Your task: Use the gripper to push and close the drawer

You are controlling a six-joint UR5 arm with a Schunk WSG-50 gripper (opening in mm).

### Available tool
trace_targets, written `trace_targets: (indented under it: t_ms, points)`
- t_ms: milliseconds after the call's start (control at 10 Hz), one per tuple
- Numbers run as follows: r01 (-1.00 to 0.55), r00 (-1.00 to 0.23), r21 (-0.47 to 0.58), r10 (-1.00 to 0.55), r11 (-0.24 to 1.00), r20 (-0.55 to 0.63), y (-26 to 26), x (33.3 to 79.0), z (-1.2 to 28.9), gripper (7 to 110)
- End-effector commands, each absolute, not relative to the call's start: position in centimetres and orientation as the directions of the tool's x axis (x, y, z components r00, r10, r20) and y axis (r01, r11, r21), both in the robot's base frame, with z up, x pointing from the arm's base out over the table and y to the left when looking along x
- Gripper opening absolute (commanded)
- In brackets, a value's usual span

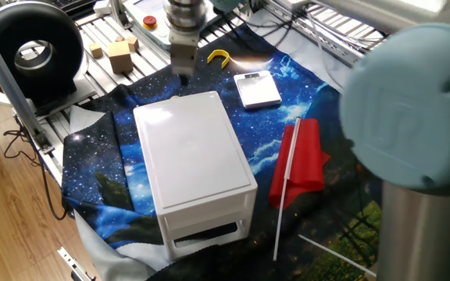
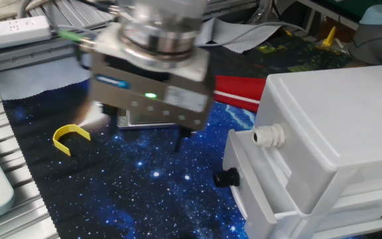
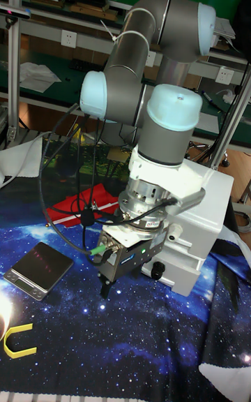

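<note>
Claw [image 2: 144, 129] over the starry cloth [image 2: 131, 192], pointing down, blurred in the other fixed view, with one black fingertip [image 2: 180, 143] well above the cloth. Gap between the fingers hidden by blur and by the boxy body, so wide or narrow: cannot tell; nothing seen in its grip. Drawer [image 2: 254, 176] sticking out a little from the end of the white cabinet [image 2: 337, 119] that faces the claw, a black knob [image 2: 227, 178] on its front and a white knob [image 2: 268, 136] on the front above it. Claw near that end but apart from it, not touching drawer or knobs. In the tall fixed view, claw [image 3: 115, 283] just left of the drawer [image 3: 171, 273], about level with the black knob. In one fixed view, claw [image 1: 183, 69] beyond the far end of the cabinet [image 1: 190, 148], close to its top edge. Yellow C-shaped piece [image 2: 70, 137] on the cloth on the claw's far side from the cabinet. Small flat device [image 1: 257, 88] and a red flag [image 1: 303, 160] on the cloth beside the cabinet.
</note>
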State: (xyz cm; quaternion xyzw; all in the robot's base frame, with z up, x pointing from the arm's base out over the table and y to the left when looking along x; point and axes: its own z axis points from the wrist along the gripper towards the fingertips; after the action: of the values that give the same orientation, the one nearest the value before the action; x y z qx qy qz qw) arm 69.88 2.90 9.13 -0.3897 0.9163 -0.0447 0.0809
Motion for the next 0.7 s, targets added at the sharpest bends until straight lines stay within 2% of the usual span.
trace_targets:
  t_ms: [0, 200, 300, 400, 600]
  points:
    - [-0.719, -0.657, -0.131, -0.728, 0.683, -0.196, 3.9, 70.3, 7.8, 7]
    - [-0.734, -0.636, -0.130, -0.741, 0.667, -0.215, 4.2, 72.0, 6.0, 7]
    - [-0.762, -0.619, -0.086, -0.760, 0.642, -0.197, 4.4, 71.4, 5.2, 7]
    - [-0.776, -0.625, 0.041, -0.759, 0.629, -0.180, 6.0, 68.7, 5.0, 7]
    - [-0.818, -0.566, 0.188, -0.818, 0.544, -0.100, 5.3, 64.9, 6.1, 7]
